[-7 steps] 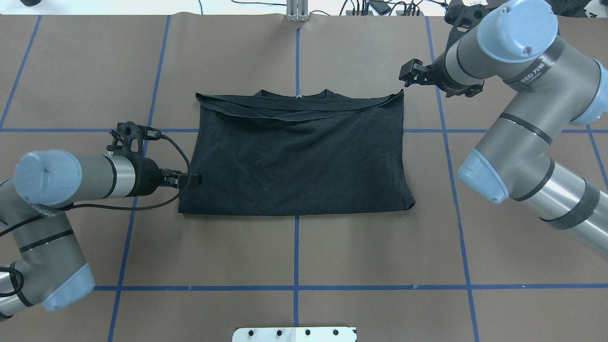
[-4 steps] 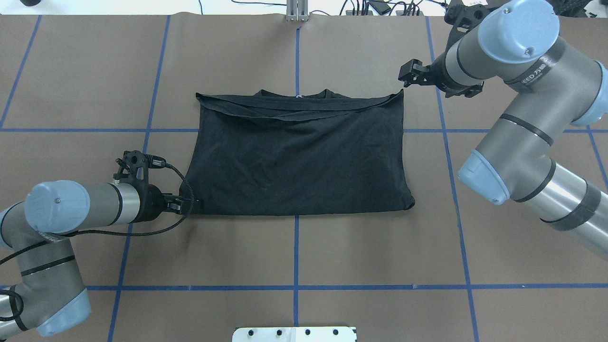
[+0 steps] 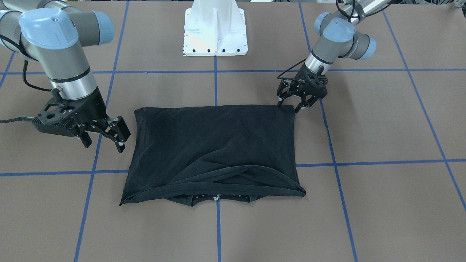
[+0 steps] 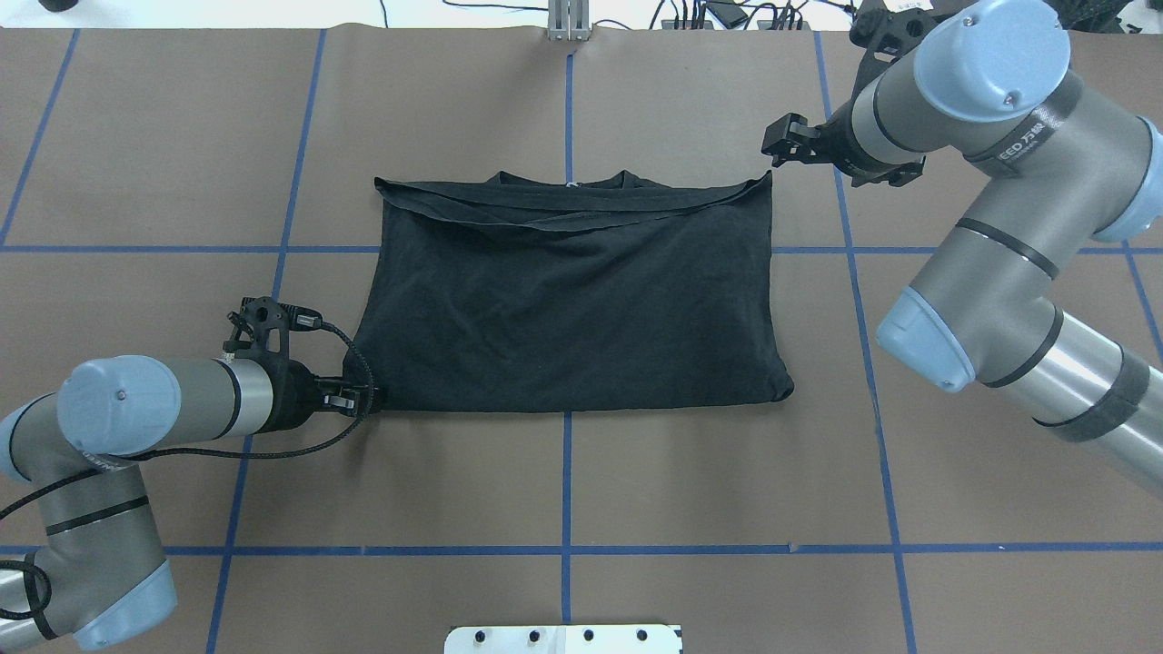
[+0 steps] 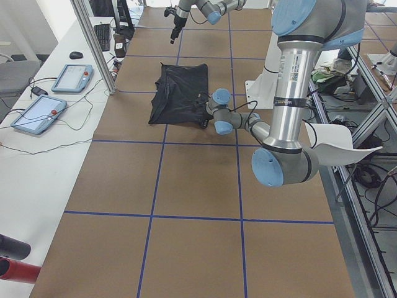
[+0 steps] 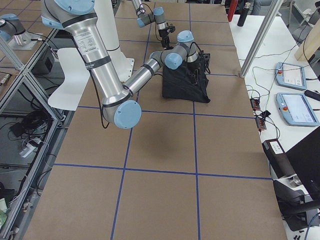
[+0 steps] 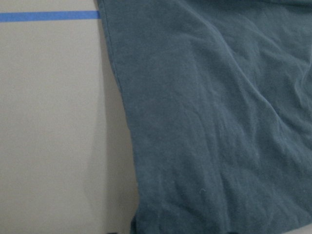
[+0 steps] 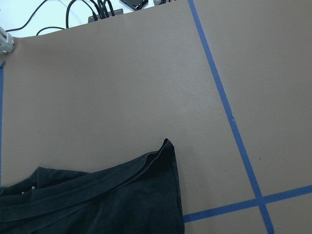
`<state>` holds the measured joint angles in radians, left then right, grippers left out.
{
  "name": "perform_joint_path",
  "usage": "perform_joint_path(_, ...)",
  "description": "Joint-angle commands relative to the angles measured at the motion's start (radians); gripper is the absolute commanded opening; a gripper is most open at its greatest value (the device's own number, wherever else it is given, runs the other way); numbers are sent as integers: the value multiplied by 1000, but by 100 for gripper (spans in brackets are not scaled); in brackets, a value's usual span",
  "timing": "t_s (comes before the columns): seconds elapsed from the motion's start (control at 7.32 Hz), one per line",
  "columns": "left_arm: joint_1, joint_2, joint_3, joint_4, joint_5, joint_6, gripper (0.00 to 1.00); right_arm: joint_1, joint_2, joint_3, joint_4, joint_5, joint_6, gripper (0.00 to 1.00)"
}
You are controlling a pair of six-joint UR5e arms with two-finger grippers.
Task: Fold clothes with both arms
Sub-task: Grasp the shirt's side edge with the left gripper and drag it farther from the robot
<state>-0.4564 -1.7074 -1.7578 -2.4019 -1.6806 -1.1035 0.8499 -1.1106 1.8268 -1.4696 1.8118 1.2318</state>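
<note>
Black left gripper [image 4: 368,400]: we see it's slid down the shirt's edge to the near left corner, fingers spread either side of it.
T-shirt [image 4: 572,309]: folded flat on the brown table [image 4: 636,481], hasn't budged.
Right gripper [image 4: 774,143]: same spot as before, fingers apart, just off the far right corner.

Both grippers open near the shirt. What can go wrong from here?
1. The left gripper is open right at a corner of the folded T-shirt; it may pinch only the top layer.
2. The right gripper hangs clear of the cloth; a one-sided pull would likely skew the fold.
</note>
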Motion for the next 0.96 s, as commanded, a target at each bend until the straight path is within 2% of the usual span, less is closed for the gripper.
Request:
perform_joint_path(0.0,1,-1,8,0,2,1,72,0,0,-1,0,0,0,100)
perform_joint_path(0.14,2,-1,8,0,2,-2,62,0,0,-1,0,0,0,100)
perform_joint_path(0.41,19,-3,6,0,2,-31,24,-2,0,-1,0,0,2,100)
perform_joint_path(0.55,37,-8,5,3,4,-59,1,-2,2,-1,0,0,2,100)
perform_joint_path(0.82,41,-2,-23,4,15,-79,0,-5,0,0,5,0,5,100)
